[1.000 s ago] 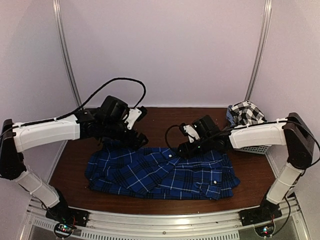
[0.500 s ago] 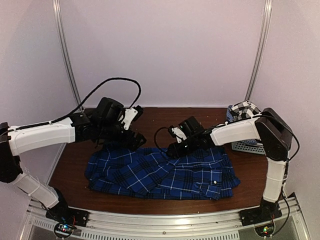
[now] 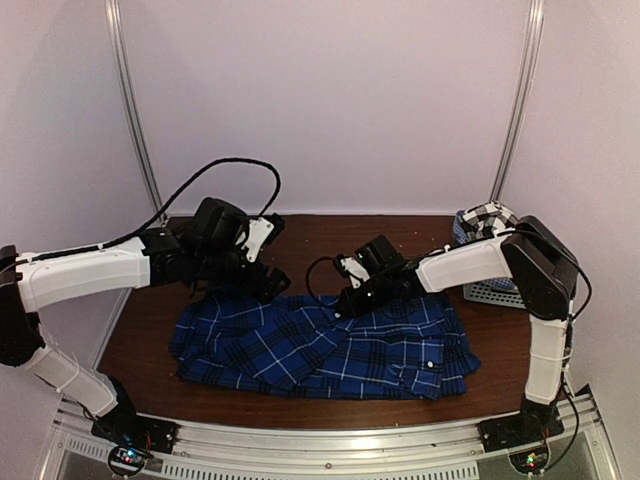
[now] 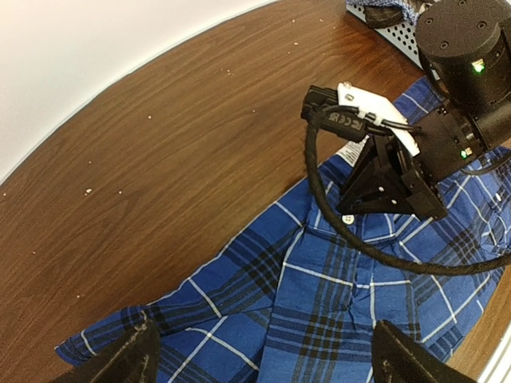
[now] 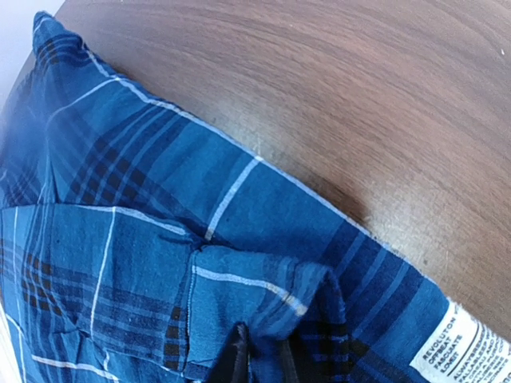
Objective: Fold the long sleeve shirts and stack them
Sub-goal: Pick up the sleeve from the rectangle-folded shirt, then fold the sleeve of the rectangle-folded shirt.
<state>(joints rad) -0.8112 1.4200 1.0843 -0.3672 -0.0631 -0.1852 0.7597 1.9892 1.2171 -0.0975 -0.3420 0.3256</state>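
pale lilac walls with thin metal uprights close in a dark wood-grain table flecked with pale crumbs. the left gripper hangs with jaws spread wide over the far left edge of the blue plaid shirt, which lies spread across the table's middle. the right gripper, jaws narrow, pinches a fold at the shirt's far edge. far right, the black-and-white checked shirt sits bunched in a mesh basket.
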